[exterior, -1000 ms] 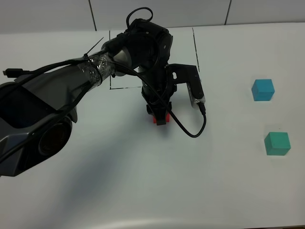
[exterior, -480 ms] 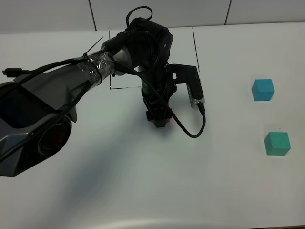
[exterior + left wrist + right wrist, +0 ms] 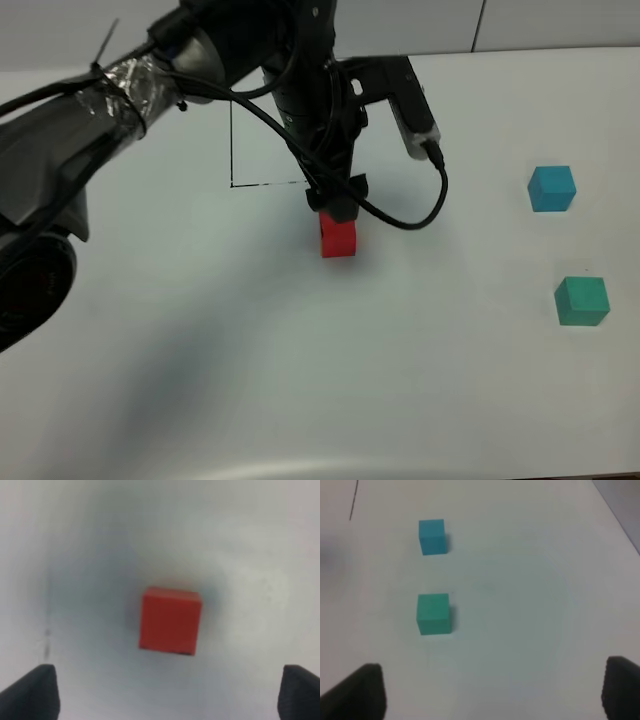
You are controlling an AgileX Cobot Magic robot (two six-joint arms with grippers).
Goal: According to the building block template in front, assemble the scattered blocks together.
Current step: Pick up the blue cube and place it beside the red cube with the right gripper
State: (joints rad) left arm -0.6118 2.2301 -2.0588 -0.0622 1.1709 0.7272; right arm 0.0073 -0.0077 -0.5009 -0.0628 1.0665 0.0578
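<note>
Exterior high: left claw [image 3: 333,205] has let go, lifted off red block [image 3: 338,237].

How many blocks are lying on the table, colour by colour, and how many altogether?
red block: 1
blue block: 1
green block: 1
Total: 3

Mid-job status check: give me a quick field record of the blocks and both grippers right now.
red block: resting on the table, near the drawn black line
left gripper: open, above the red block, not touching it
blue block: on the table, right side, alone
teal-green block: on the table, apart from blue
right gripper: open, empty
blocks joined: none
</note>
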